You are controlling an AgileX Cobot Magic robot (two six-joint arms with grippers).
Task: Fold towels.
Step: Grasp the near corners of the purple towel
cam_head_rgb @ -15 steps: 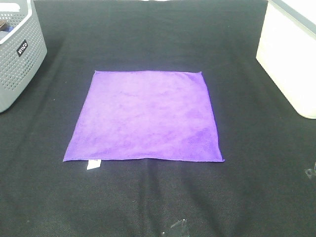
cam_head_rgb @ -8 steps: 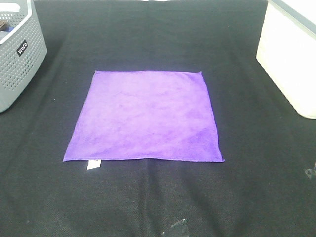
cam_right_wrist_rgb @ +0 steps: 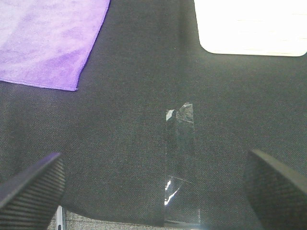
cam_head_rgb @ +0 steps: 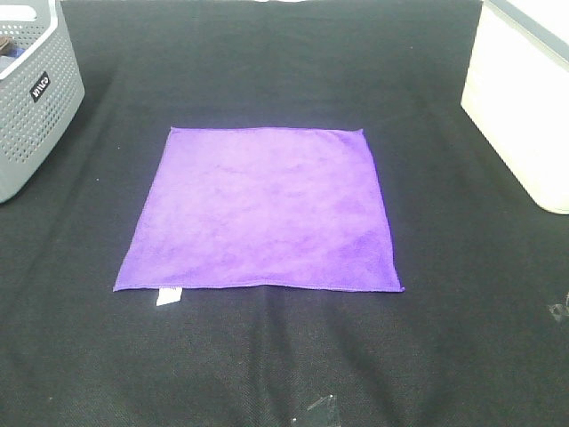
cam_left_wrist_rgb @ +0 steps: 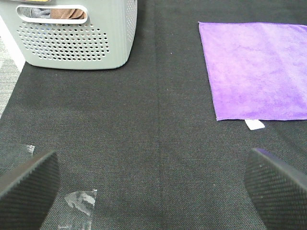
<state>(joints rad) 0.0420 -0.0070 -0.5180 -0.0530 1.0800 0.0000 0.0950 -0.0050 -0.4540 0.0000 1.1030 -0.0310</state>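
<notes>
Purple towel (cam_head_rgb: 258,209) lies spread flat in the middle of the black counter (cam_head_rgb: 267,365), with its white tag (cam_head_rgb: 167,297) poking out at the near left corner. A grey basket (cam_head_rgb: 36,98) sits far left and a white bin (cam_head_rgb: 524,107) far right. Left gripper (cam_left_wrist_rgb: 153,191) hangs with fingers wide apart, well clear of the towel, and right gripper (cam_right_wrist_rgb: 153,191) is spread just as wide above a strip of clear tape (cam_right_wrist_rgb: 180,158).
</notes>
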